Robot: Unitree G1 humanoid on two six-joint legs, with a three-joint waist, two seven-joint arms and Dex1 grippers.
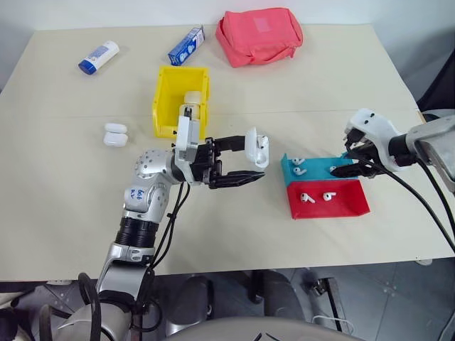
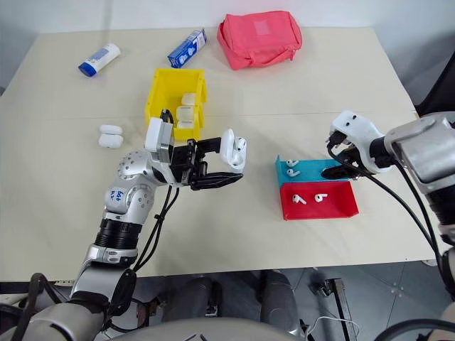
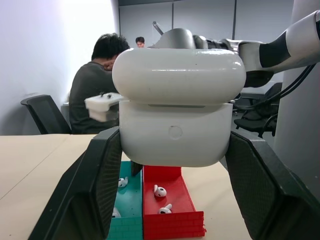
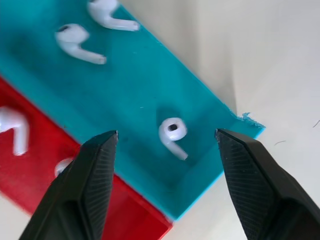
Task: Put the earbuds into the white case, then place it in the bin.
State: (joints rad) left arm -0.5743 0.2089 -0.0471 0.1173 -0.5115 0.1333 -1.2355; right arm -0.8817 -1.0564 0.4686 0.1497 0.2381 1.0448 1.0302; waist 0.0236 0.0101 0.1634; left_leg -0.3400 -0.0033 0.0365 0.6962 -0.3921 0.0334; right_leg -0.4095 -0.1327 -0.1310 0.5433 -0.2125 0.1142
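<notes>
My left gripper (image 1: pixel 254 158) is shut on the white case (image 1: pixel 257 148) and holds it above the table's middle, lid open; in the left wrist view the case (image 3: pixel 175 115) sits between both fingers. Several earbuds (image 1: pixel 298 170) lie in the red-and-teal tray (image 1: pixel 352 207) at the right. My right gripper (image 1: pixel 340 165) hangs low over the tray's teal half, open, and its fingers straddle one earbud (image 4: pixel 172 132) without touching it. The yellow bin (image 1: pixel 165 92) stands behind the left gripper with white cases inside.
One more white case lies left of the bin. A red pouch (image 1: pixel 259 34), a blue-and-white carton (image 1: pixel 186 44) and a white-and-blue tube bottle (image 1: pixel 98 57) lie along the far edge. People (image 3: pixel 95 85) sit beyond the table.
</notes>
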